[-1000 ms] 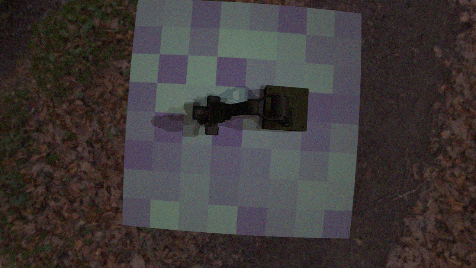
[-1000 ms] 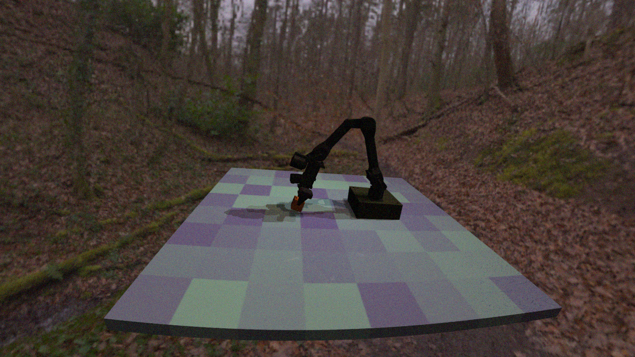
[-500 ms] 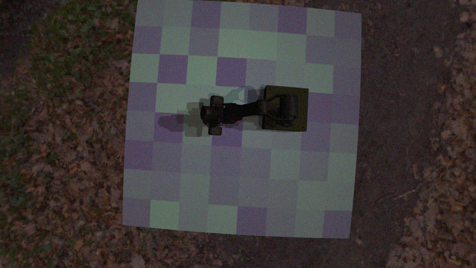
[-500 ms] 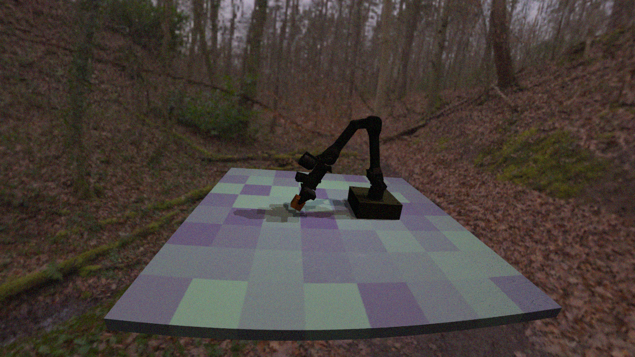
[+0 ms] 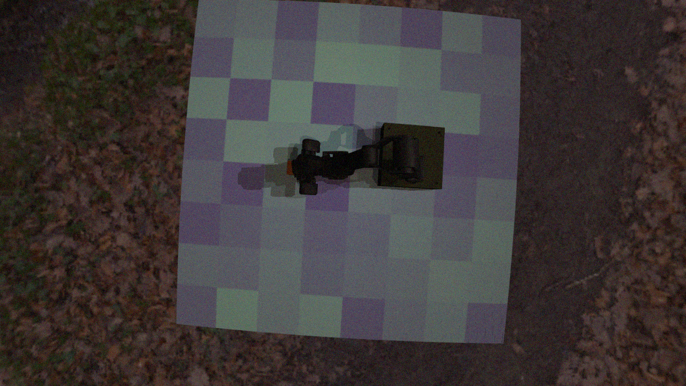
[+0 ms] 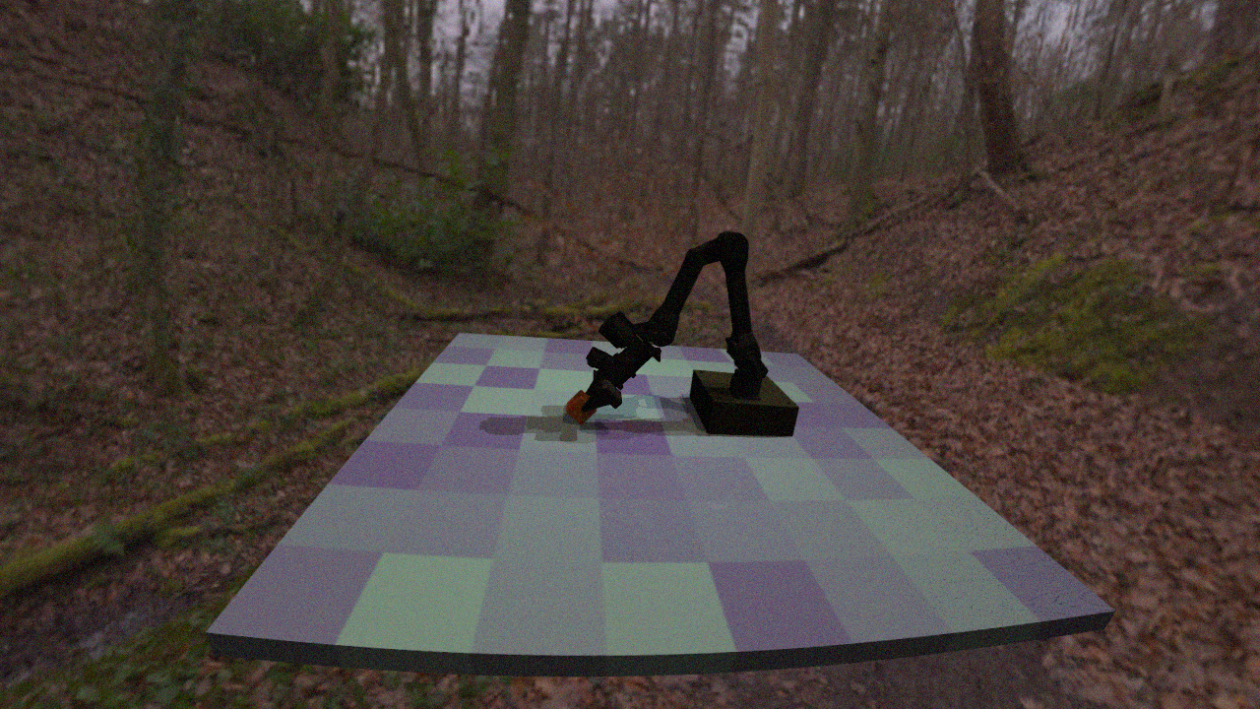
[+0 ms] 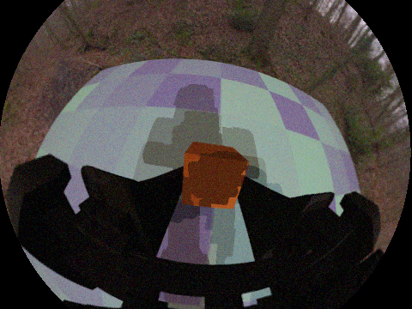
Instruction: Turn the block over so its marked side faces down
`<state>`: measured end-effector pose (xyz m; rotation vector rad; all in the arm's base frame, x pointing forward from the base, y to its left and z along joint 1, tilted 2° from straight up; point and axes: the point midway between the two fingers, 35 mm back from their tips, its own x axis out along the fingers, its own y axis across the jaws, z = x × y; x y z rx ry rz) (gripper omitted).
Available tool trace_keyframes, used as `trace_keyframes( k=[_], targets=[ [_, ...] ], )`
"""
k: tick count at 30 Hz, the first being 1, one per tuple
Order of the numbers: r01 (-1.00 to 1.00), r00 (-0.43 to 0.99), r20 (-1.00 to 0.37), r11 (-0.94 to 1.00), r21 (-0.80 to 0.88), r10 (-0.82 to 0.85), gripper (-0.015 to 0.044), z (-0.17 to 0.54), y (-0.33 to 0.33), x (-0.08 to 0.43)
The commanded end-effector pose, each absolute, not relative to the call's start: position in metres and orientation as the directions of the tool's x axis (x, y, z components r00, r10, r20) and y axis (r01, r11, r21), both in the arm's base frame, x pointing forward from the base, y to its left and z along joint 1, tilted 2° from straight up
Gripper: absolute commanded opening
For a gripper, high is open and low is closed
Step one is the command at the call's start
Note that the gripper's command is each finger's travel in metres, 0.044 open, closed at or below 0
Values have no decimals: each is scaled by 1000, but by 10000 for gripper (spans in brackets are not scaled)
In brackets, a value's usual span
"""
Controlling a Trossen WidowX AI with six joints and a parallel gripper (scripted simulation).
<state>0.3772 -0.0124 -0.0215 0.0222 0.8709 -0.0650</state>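
Note:
An orange block [image 5: 289, 166] [image 6: 579, 406] [image 7: 214, 180] sits between the fingers of my gripper [image 5: 294, 166] [image 6: 588, 407] [image 7: 211, 174], which is shut on it. In the exterior view the gripper slants down and to the left, and the block is tilted with it, one corner pointing down close to the table [image 5: 283, 268] [image 6: 550, 529] [image 7: 245, 100]. I cannot tell whether that corner touches. The wrist view shows a dark orange face with brighter patches at its corners and a narrow face above it. I cannot make out which side is marked. The arm hides most of the block in the top view.
The arm's dark box-shaped base [image 5: 431, 158] [image 6: 748, 414] stands on the table to the right of the block in the top and exterior views. The arm's shadow falls on the tabletop around and to the left of the block. Leafy forest ground surrounds the table's edges.

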Motion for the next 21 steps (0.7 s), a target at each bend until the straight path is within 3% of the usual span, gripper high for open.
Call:
trace_keyframes(
  k=[1, 21],
  targets=[
    [65, 673, -738, 998, -13, -53, 0, -30, -13, 376],
    [66, 852, -519, 998, -13, -63, 0, -32, -13, 362]
  ],
)
